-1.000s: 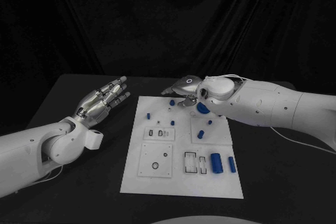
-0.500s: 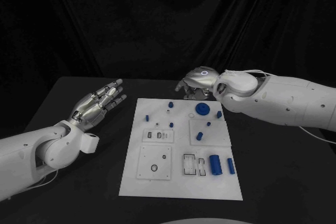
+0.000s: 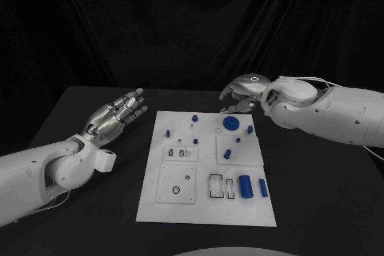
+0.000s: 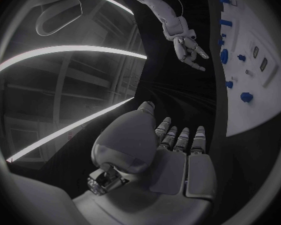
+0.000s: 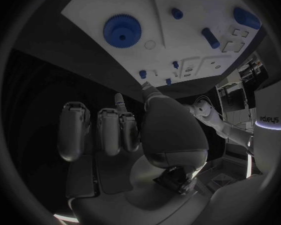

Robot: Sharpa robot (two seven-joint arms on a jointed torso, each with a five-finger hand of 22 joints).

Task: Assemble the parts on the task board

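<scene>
The white task board lies in the middle of the black table. A blue gear lies flat near its far edge, also seen in the right wrist view. Small blue pegs stand around it, and two blue cylinders lie near the board's right edge. My right hand hovers above the table just beyond the board's far right corner, fingers loosely bent and apart, holding nothing. My left hand floats left of the board, flat with fingers spread and nothing in it.
Framed slots and a square plate with a ring mark the board's left half. Bare black table surrounds the board on all sides. A dark curtain hangs behind the table.
My right hand has lifted and drawn back to the right, off the board's far edge, leaving the blue gear fully uncovered. The left hand has stayed where it was.
</scene>
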